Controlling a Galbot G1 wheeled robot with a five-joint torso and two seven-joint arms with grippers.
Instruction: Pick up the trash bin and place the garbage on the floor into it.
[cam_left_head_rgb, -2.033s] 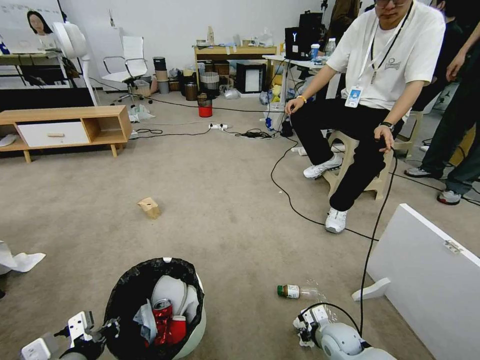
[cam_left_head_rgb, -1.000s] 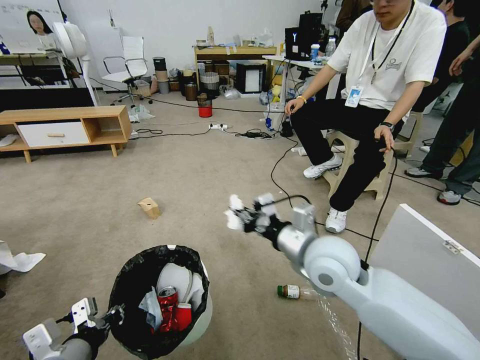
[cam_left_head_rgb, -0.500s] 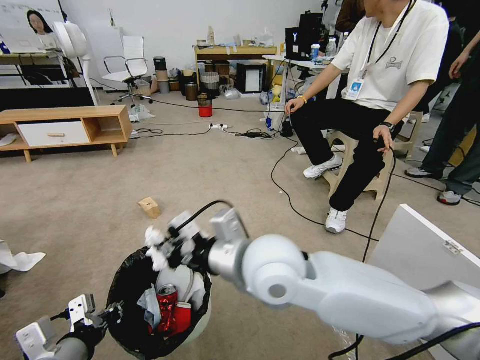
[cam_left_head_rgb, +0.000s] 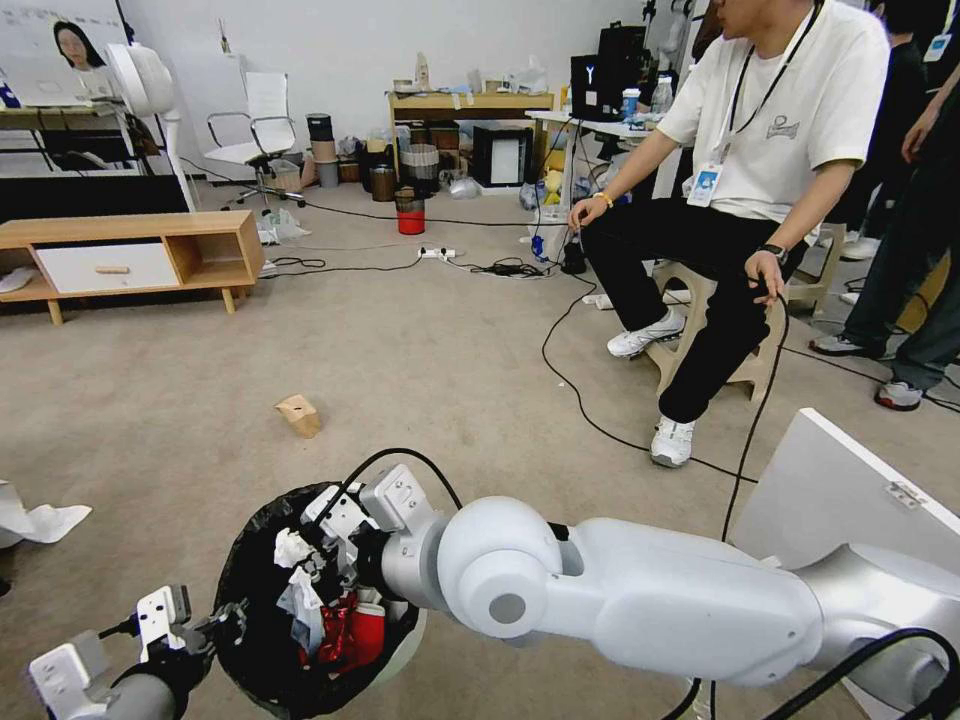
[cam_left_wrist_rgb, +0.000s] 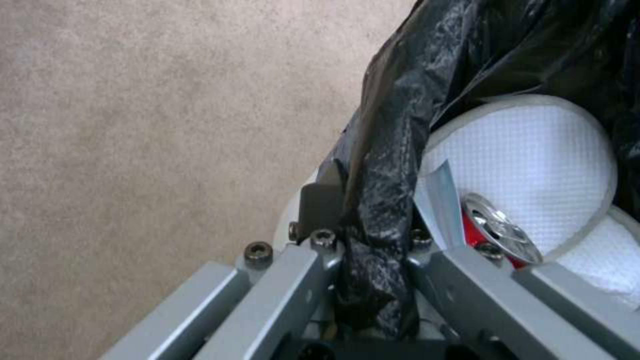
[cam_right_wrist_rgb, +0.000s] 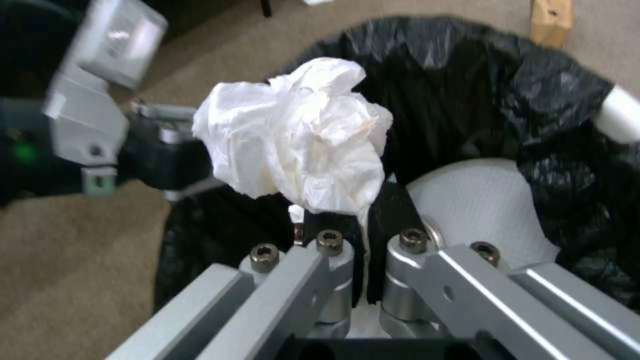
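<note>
Trash bin (cam_left_head_rgb: 400, 640), white and round, lined with a black bag (cam_left_head_rgb: 250, 590), held off the carpet floor (cam_left_head_rgb: 420, 370) at the lower left of the head view. The left gripper (cam_left_head_rgb: 215, 632) is clamped on the bin's near-left rim; in the left wrist view its fingers (cam_left_wrist_rgb: 320, 210) pinch the bag-covered rim between them.

The right arm reaches across from the right, with the right gripper (cam_left_head_rgb: 318, 545) placed over the bin's mouth. Its fingers (cam_right_wrist_rgb: 387, 210) are pressed together on a wad of white tissue (cam_right_wrist_rgb: 293, 135), which sits above the bag's opening.

Bin contents: a crushed red can (cam_left_head_rgb: 345, 630) with its silver top visible in the left wrist view, a white curved lid piece (cam_left_wrist_rgb: 527, 160) behind it, and pale paper scraps (cam_left_head_rgb: 300, 610).

Litter on the floor: a tan cardboard box (cam_left_head_rgb: 299, 415) ahead of the bin, well apart from it, and white tissue (cam_left_head_rgb: 35, 520) at the left edge. Black cables (cam_left_head_rgb: 580, 400) cross the carpet on the right.
</note>
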